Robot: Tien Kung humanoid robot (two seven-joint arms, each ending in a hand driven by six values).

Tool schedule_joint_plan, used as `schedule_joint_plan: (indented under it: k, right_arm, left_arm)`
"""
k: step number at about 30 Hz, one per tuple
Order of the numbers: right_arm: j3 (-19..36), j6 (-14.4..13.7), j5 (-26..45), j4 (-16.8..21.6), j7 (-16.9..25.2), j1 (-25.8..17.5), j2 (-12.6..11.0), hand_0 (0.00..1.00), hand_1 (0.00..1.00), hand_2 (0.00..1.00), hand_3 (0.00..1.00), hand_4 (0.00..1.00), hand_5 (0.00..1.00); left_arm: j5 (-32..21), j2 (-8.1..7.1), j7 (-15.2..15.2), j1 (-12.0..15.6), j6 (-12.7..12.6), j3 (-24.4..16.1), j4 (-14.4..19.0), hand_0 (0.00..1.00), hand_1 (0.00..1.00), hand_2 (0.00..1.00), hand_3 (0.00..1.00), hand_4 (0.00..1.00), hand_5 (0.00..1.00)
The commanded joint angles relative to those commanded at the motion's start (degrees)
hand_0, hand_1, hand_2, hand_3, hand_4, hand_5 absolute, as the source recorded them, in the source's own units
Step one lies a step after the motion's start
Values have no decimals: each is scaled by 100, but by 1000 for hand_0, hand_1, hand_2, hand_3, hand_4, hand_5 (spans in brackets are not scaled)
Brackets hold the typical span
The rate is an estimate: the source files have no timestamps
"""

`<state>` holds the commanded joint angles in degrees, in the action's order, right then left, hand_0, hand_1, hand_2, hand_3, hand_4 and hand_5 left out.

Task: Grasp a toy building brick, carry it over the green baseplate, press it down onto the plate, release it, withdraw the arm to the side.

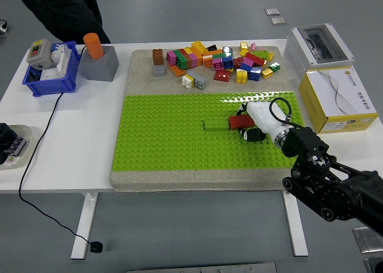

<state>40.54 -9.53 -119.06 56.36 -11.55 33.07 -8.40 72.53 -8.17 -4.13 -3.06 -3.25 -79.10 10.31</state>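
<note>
one arm only in view, the right, black, coming in from the lower right corner. right hand [254, 122] white, low over the plate [167, 147], fingers closed around a red brick [241, 122]. brick right on the plate's studs, its left end just beside, perhaps touching, a green brick [216, 124] seated on the plate near its middle. cannot tell whether the red brick is pressed fully home. dark fingertips [254, 134] showing under the hand on the near side of the brick. black cable looped over the wrist.

plate lying on a beige board [143, 63] on the white table [84, 129]. heap of loose bricks [218, 60] in many colours on the board's far strip, beyond the plate. far left: blue bin [51, 81] with grey parts inside, grey block [99, 63] topped with an orange cylinder [93, 44] beside it. black cord [36, 153] trailing from the bin down off the near edge. right of the board: grey box [320, 45], yellow-and-white carton [338, 99] nearer. dark device [9, 142] at the left edge. person in dark clothing [60, 9] standing at the far left corner, hands out of sight.
</note>
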Motion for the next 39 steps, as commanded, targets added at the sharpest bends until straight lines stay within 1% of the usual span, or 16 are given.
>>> schedule_joint_plan:
  k: [1,6,7,24,25,39]
  right_arm:
    - [-1,2,3,1,2,0,1,716,737,776,631,628,168]
    - [-3,1,18,2,15,1,4,716,737,776,631,628,168]
    - [-2,4,21,3,17,2,5,722,742,784,644,632,170]
    - [-3,25,69,7,37,8,12,724,745,792,651,649,178]
    - [-2,25,72,9,38,8,14,728,746,793,654,662,192]
    - [14,40,119,27,48,6,21,729,749,799,656,683,212]
  left_arm:
    - [1,-1,0,0,0,-1,0,658,614,601,700,729,179]
    - [3,0,-2,-1,2,2,0,658,614,601,700,729,179]
    - [3,0,-2,-2,2,3,0,659,614,602,698,729,180]
    - [9,2,-4,-3,9,5,0,659,615,601,696,729,183]
    - [9,2,-4,-1,9,5,0,659,614,601,691,727,184]
    - [10,1,-6,2,15,4,0,659,615,600,684,725,183]
